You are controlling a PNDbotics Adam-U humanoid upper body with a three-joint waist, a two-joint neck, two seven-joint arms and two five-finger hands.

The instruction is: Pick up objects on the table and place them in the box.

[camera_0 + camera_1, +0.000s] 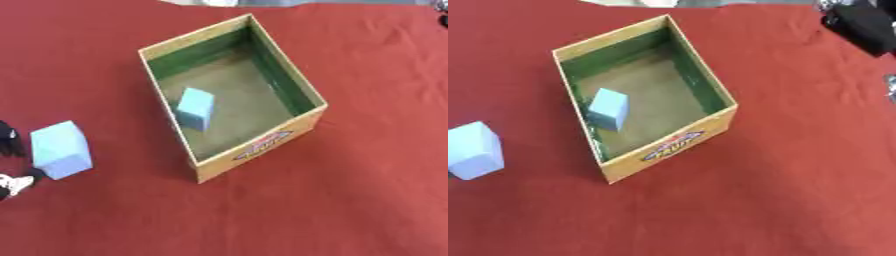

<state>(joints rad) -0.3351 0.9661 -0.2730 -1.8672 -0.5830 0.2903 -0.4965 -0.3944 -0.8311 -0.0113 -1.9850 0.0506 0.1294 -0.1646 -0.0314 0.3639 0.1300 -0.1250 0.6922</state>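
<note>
An open cardboard box (262, 145) with green inner walls stands on the red cloth, turned at an angle. Inside it, a light blue block (195, 107) leans against the left wall. A second, larger light blue block (61, 149) rests on the cloth left of the box. My left hand (10, 184) shows only as dark and pale parts at the left edge, right beside this block; whether it touches the block is unclear. My right hand (864, 24) is a black shape in the far right corner, well away from the box.
Red cloth (350, 200) covers the whole table. Wide bare cloth lies in front of and to the right of the box. A pale strip (210, 2) shows at the far edge.
</note>
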